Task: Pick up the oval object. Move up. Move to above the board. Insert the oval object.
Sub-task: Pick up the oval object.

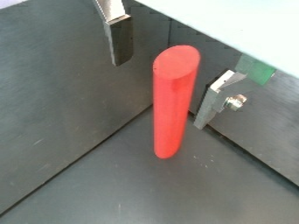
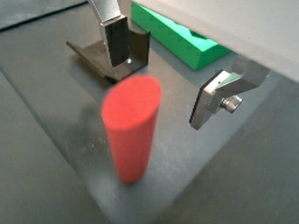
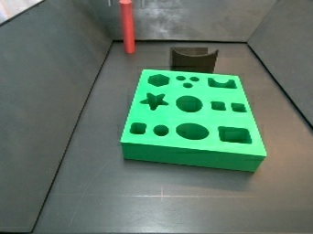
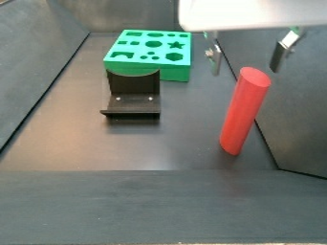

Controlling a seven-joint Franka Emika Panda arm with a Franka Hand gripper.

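The oval object [image 1: 170, 101] is a plain red rod standing upright on the dark floor near a wall corner; it also shows in the other wrist view [image 2: 131, 131] and in both side views [image 3: 126, 26] [image 4: 243, 110]. My gripper [image 1: 170, 70] is open, with its fingers [image 1: 121, 39] on either side of the rod's top and a gap on each side. It shows in a wrist view [image 2: 167, 70] and a side view [image 4: 250, 50] just above the rod. The board [image 3: 189, 151], a green slab with shaped holes, lies flat on the floor apart from the rod [image 4: 151, 69] [image 2: 176, 39].
The fixture [image 3: 192, 58] stands on the floor between the board and the back wall [image 4: 132, 96] [image 2: 111, 57]. Dark walls enclose the floor on several sides. The rod stands close to a wall [image 4: 300, 115].
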